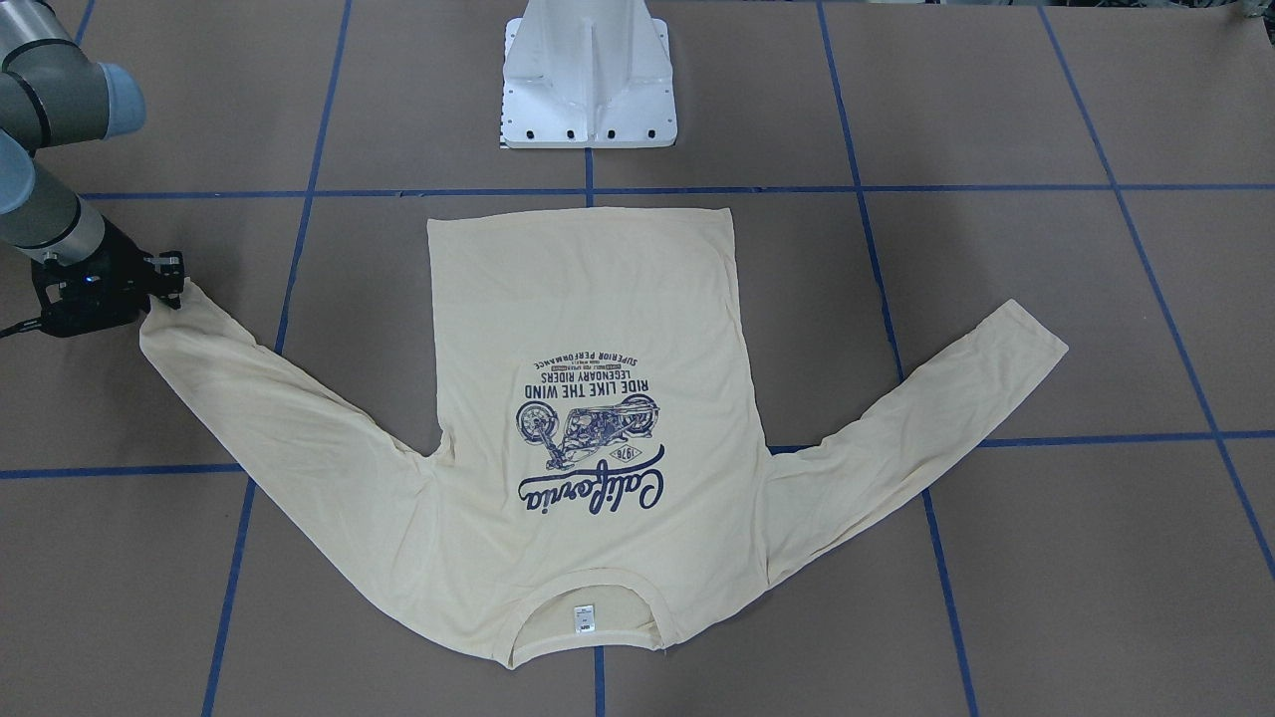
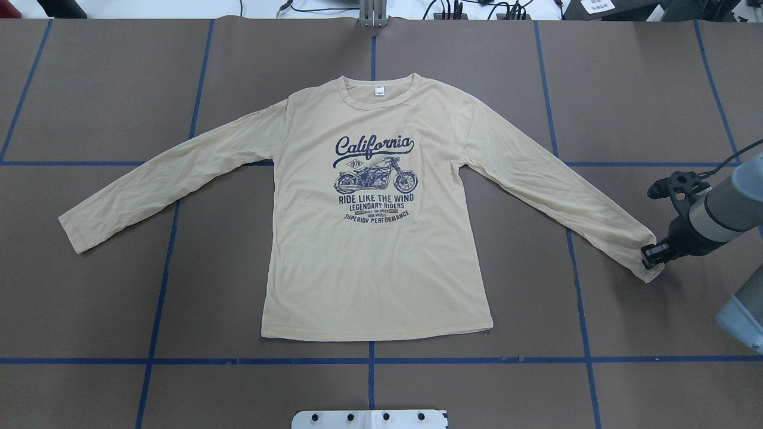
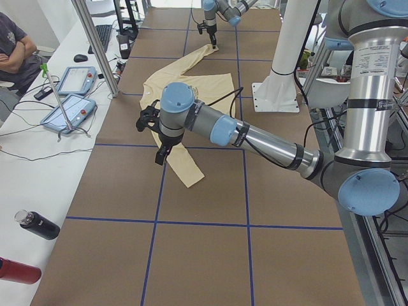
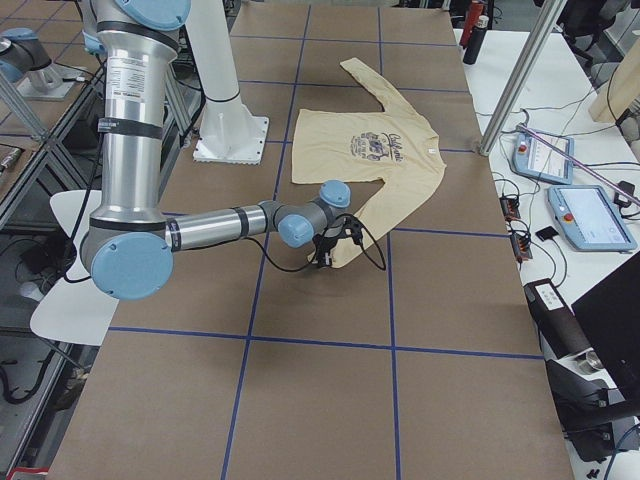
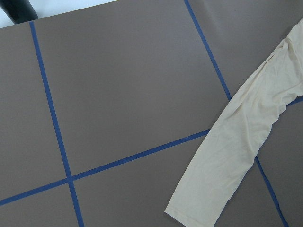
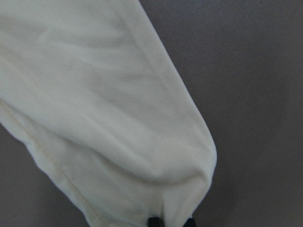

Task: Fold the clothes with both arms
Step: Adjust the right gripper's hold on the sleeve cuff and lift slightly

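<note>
T-shirt (image 2: 369, 250) cuff (image 6: 180, 189) between right hand's (image 2: 651, 255) barely visible fingertips (image 6: 154, 221)

A robotics lab. The left arm (image 3: 268, 143) and right arm (image 4: 215, 227) reach over a wide counter (image 2: 89, 89) papered brown and gridded with blue tape (image 2: 477, 360), beside a white pedestal (image 1: 588, 85). Aluminium posts (image 3: 95, 48) frame it. Teach pendants (image 3: 69, 109) lie on a side table (image 3: 25, 178), where a person (image 3: 13, 48) sits.

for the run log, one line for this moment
shirt flat, print up | right tool at cuff, grip unclear | left tool off shirt, state unclear
</note>
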Tool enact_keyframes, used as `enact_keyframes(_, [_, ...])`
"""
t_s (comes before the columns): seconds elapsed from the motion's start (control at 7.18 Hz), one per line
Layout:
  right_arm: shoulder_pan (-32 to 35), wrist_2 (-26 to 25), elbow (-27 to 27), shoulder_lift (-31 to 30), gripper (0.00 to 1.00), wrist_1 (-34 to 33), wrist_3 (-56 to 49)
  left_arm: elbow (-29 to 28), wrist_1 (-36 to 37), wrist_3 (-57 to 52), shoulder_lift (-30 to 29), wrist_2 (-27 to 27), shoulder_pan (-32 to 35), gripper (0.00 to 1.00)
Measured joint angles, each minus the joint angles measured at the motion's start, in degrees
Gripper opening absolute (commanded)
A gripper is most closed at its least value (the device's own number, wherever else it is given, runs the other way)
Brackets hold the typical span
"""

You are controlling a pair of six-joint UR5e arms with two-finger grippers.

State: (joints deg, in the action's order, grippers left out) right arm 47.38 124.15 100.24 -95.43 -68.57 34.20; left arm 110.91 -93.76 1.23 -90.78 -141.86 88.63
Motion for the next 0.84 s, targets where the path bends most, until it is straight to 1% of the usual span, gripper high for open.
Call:
enact_keyframes(0.28, [0.5, 0.5, 1.4, 0.5, 0.0, 0.1, 0.0, 0.4, 0.3, 0.0, 0.0, 0.0, 0.1, 1.0])
enact_keyframes(0.42, [2.3, 1.6, 3.3, 0.6, 0.0, 0.1, 0.0, 0.7, 0.6, 0.0, 0.0, 0.0, 0.1, 1.0])
enact_keyframes(0.56, [5.3, 3.8, 5.3, 1.3, 0.0, 0.0, 0.0, 0.9, 0.8, 0.0, 0.0, 0.0, 0.2, 1.0])
enact_keyframes(0.84, [10.0, 6.5, 8.1, 5.9, 0.0, 0.0, 0.9, 1.1, 0.9, 0.0, 0.0, -0.1, 0.3, 1.0])
